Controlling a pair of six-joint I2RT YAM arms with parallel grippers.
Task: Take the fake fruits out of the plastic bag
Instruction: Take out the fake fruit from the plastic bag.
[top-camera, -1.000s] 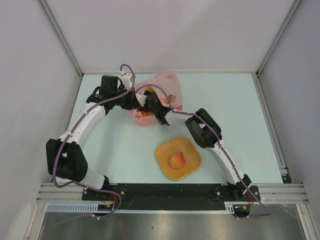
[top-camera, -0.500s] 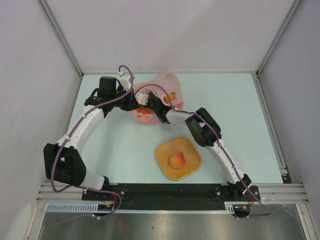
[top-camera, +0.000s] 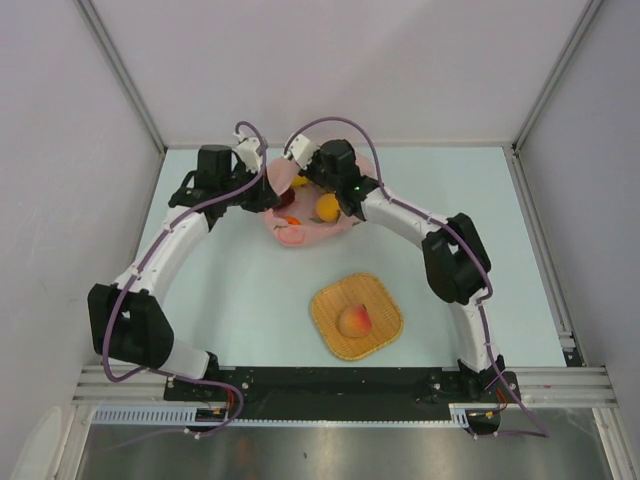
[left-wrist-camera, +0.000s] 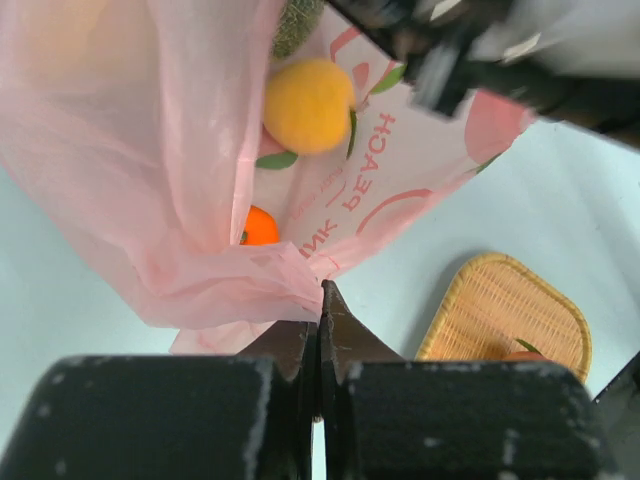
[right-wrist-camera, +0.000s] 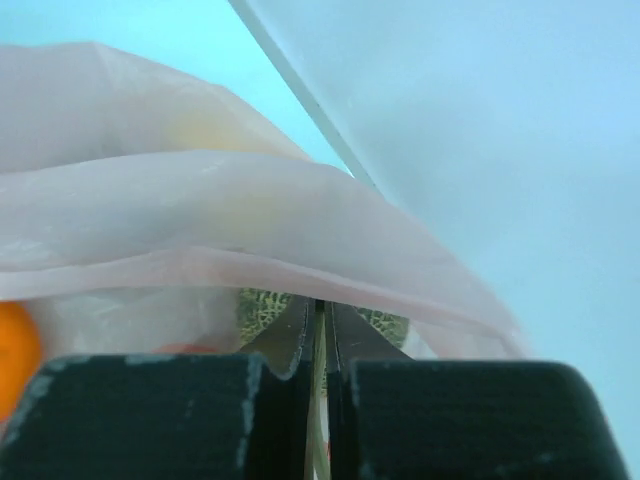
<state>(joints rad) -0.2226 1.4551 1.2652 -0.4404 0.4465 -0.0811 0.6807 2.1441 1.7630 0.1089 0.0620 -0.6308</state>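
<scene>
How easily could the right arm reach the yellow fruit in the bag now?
Probably not yet: the right gripper is shut on the plastic bag, so its jaws are not free; the yellow fruit lies inside.

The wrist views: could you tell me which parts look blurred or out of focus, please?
Left wrist: the print on the plastic bag and the yellow fruit are sharp, while the right arm at top right is smeared. Right wrist: the bag film is soft and hazy, and a patch of melon and an orange fruit show beneath it.
</scene>
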